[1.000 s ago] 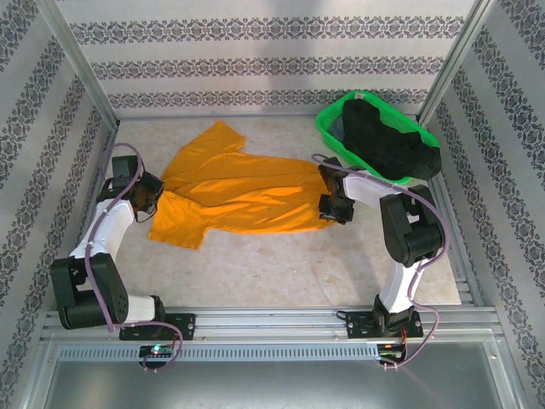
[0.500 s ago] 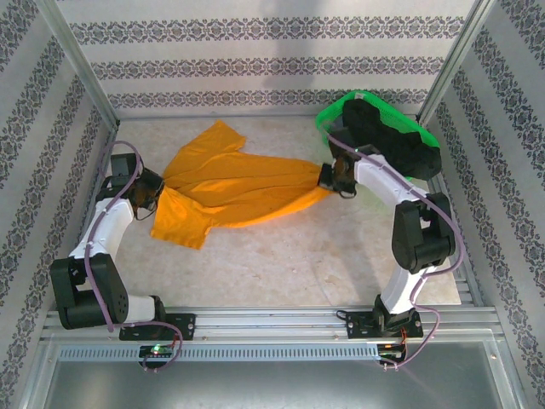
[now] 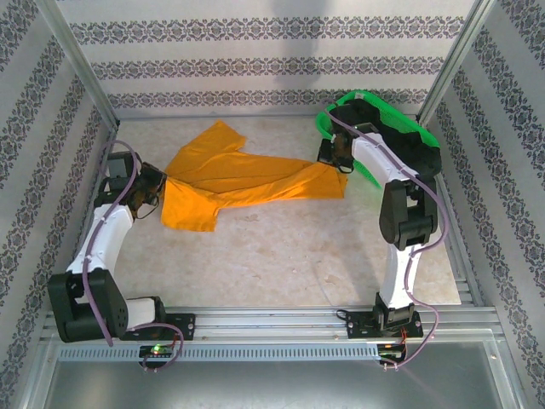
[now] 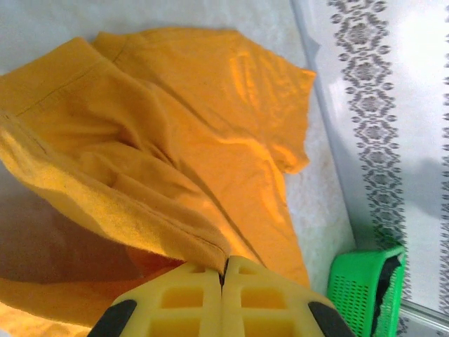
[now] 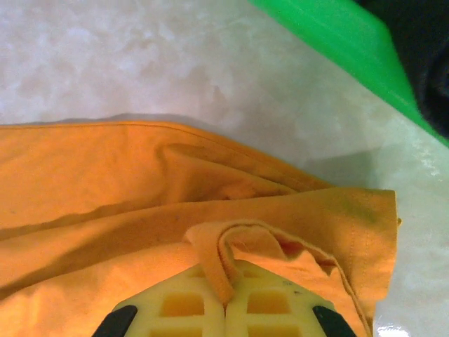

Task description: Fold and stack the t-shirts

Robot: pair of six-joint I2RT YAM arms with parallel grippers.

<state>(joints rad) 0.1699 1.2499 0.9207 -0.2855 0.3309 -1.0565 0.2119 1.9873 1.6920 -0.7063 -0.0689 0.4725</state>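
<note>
We log right gripper (image 3: 336, 159) closed on the orange t-shirt (image 3: 247, 175) hem beside the green basket (image 3: 323, 119); left gripper (image 3: 150, 189) clamps the end farthest from it, presumably stretching it flat.

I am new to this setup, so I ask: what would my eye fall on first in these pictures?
The bright orange t-shirt is stretched across the far half of the table, its left end pinched by the left gripper and its right end by the right gripper. In the far right corner, a green basket holds the black t-shirt.
</note>
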